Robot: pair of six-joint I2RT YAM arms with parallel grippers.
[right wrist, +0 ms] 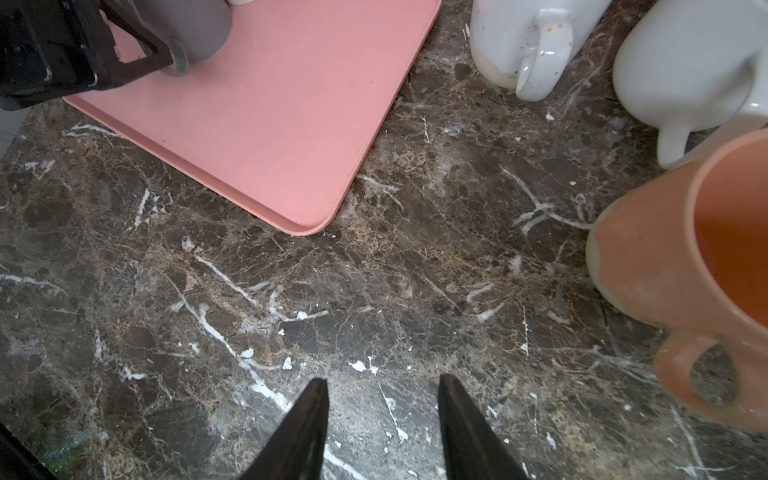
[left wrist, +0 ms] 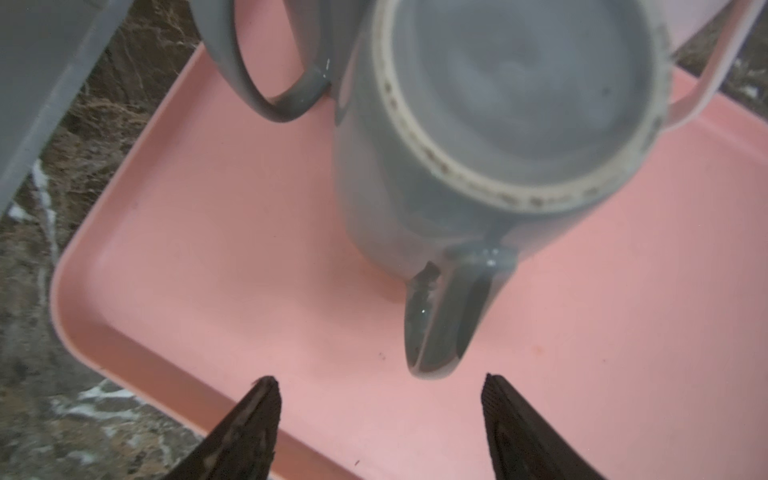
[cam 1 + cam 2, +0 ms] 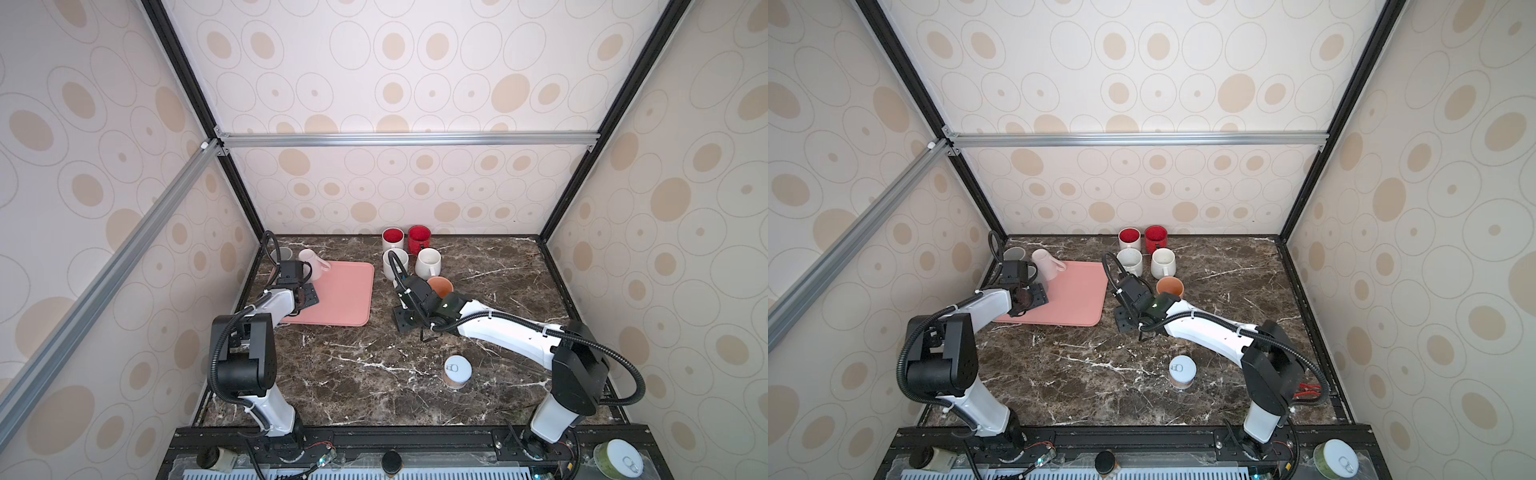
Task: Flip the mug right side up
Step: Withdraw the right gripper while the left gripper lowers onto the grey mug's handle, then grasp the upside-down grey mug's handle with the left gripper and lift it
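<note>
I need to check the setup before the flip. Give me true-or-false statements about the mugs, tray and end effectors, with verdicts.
1. The grey mug stands base up on the pink tray. True.
2. The left end effector is clamped on its handle. False: the jaws stand open, with gaps either side of the handle.
3. The right end effector holds the orange mug. False: it is open and empty over the table; the mug stands beside it.
4. The orange mug stands upright, off the tray. True.
</note>
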